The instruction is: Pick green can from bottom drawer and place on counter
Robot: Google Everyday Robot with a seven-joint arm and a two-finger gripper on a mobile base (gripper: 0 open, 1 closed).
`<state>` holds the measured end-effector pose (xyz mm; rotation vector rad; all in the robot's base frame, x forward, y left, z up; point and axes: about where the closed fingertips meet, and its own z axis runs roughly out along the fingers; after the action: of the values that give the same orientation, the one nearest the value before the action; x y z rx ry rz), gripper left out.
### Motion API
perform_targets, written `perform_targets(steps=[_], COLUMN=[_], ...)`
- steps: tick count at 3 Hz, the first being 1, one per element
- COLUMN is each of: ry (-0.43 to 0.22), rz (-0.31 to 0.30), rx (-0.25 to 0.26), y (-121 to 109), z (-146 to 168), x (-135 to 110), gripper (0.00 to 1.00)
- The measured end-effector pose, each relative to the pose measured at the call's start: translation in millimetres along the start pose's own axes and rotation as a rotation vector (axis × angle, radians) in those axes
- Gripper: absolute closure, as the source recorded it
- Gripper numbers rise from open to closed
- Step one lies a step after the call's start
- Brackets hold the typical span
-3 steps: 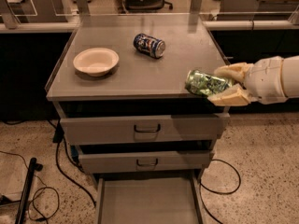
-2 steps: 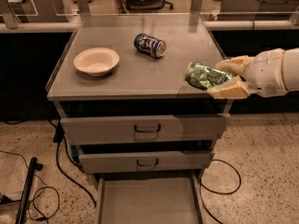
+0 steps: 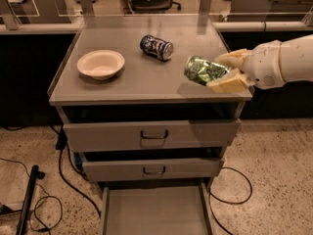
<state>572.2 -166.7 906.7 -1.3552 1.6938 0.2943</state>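
The green can [image 3: 203, 70] is held on its side between the cream fingers of my gripper [image 3: 221, 71], which reaches in from the right on a white arm. The can hangs just above the right front part of the counter [image 3: 142, 80]. The gripper is shut on the can. The bottom drawer [image 3: 155, 212] is pulled out at the bottom of the cabinet and its floor is bare.
A cream bowl [image 3: 100, 63] sits on the counter's left side. A blue-and-white can [image 3: 156, 47] lies on its side at the counter's back middle. Two upper drawers with dark handles [image 3: 154, 134] stand slightly out. Cables and a black pole [image 3: 28, 199] lie on the floor to the left.
My gripper has carried the green can up and leftward, from beside the counter's right front edge to over the counter's surface.
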Motion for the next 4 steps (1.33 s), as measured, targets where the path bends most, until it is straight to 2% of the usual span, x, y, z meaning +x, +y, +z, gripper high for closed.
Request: perform_targets(steps=[1, 2, 3, 4], ry=[-0.015, 0.007, 0.070, 0.106], rz=[0.016, 0.055, 0.121, 0.168], rx=[-0.018, -0.006, 0.043, 0.070], y=[-31.2, -57.0, -74.3, -80.8], z=[34.0, 62.2, 72.8, 78.6], x=[-13.2, -14.0, -3.2, 9.2], gripper=[1.00, 1.00, 1.00, 1.00])
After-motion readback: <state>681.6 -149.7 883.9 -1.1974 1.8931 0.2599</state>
